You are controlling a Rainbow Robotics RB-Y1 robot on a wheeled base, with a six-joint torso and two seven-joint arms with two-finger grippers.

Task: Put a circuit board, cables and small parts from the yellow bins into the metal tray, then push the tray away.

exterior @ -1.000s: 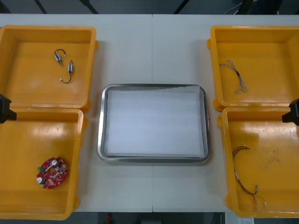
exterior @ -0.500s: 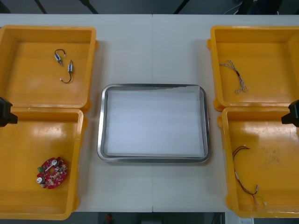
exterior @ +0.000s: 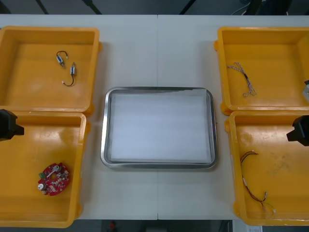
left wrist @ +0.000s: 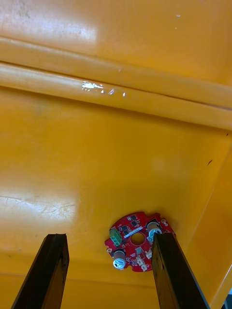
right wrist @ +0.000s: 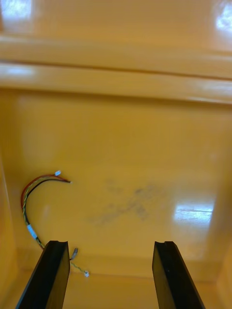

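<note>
A round red circuit board lies in the near left yellow bin. My left gripper hangs over that bin's far left part; in the left wrist view it is open, and the circuit board lies beside one finger, just past the tips. A red and yellow cable lies in the near right yellow bin. My right gripper hovers over the middle of that bin's width; in the right wrist view it is open, with the cable off to one side. The metal tray sits between the bins.
Two small metal parts with black leads lie in the far left bin. A twisted blue and white cable lies in the far right bin. Bare table runs between the bins beyond the tray.
Both grippers have come slightly inward and nearer over their near bins. The objects have not moved.
</note>
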